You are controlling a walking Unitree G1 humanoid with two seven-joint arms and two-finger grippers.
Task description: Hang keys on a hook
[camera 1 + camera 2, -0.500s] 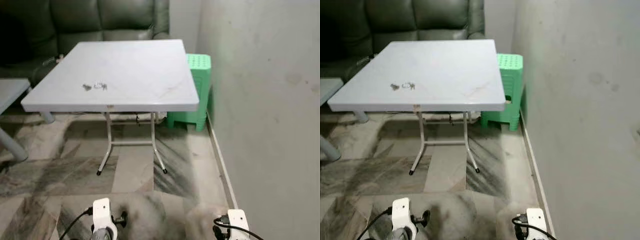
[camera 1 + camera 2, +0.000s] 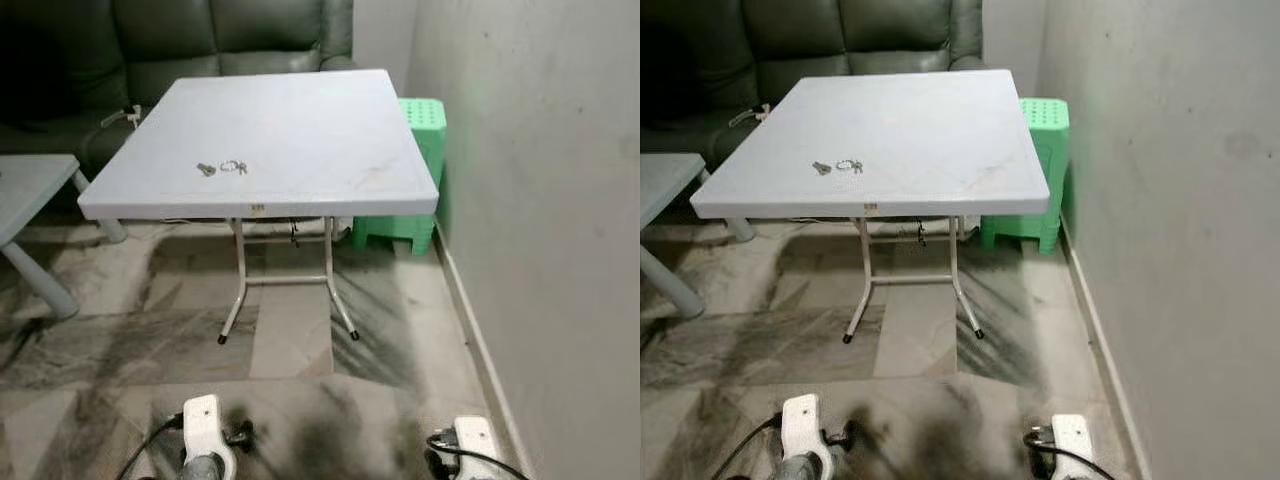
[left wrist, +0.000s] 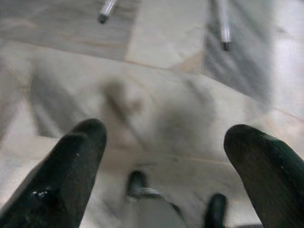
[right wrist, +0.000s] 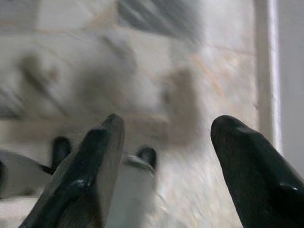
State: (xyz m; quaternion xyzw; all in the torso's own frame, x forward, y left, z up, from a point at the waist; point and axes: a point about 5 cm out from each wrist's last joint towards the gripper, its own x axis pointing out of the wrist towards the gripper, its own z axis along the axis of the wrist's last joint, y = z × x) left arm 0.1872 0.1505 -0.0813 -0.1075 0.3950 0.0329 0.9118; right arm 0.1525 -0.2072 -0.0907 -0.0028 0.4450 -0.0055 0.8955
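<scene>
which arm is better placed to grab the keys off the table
Left, probably. The keys lie on the left part of the white table, near its front edge, on the left gripper side. Both grippers hang low and open, far from the table; the right gripper would reach across.

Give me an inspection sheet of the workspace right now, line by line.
Surface: white folding table, standing on a marble floor.
Job's things: keys lying on the table near its front-left edge; no hook seen.
Clutter: nothing seen on the table besides the keys.
Grippers: left pincer and right pincer both open, empty, hanging low over the floor.
Cables: black cable at each wrist.
Surroundings: dark sofa behind, green stool by the wall, second table to the left.
</scene>
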